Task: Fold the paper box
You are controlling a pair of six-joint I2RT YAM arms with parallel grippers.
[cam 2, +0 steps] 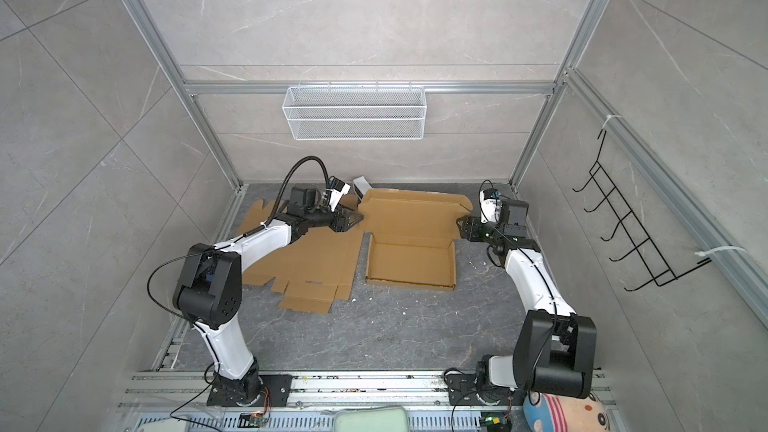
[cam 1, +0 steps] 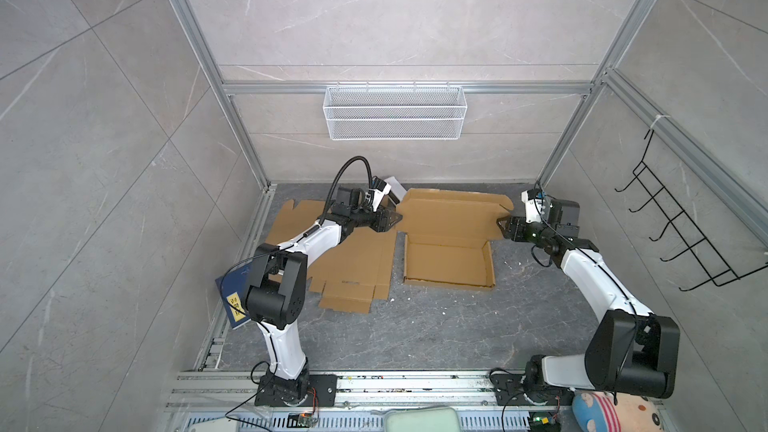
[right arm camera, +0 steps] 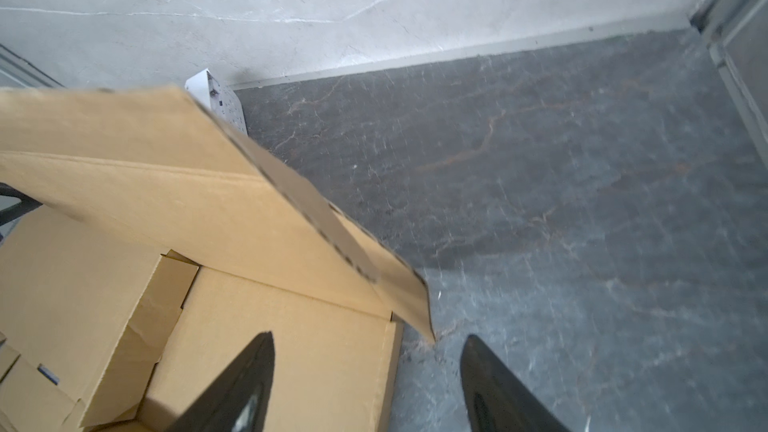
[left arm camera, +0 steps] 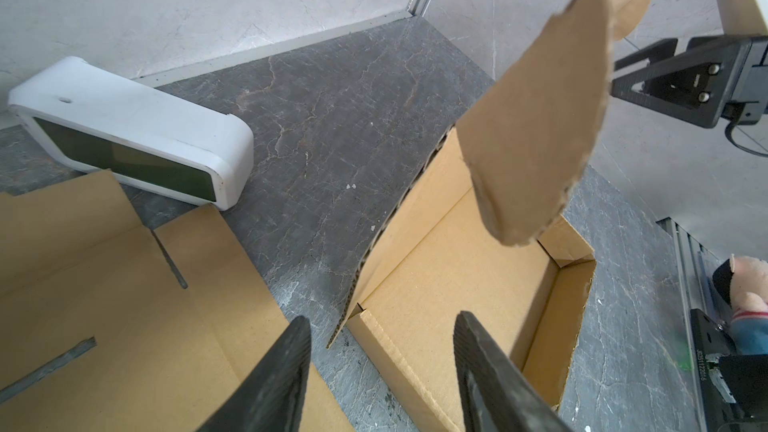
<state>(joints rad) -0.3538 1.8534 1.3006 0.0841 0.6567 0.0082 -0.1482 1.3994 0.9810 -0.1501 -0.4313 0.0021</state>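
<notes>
Corrugated paper box [cam 1: 449,261] mid-frame on the bench [cam 1: 415,338], lid [cam 1: 453,207] half-raised, left end effector [cam 1: 398,218] and right end effector [cam 1: 500,221] both open beside it: light, stiff, probably dents easily, so pinch lid side edges.

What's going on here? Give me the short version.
A cardboard box is being folded by a two-armed robot. Its tray is already formed, and the lid stands half raised at the back. The left end effector is at the lid's left edge and the right end effector at its right edge, both with jaws apart and nothing clamped. A flat cardboard blank lies beside the box.
</notes>
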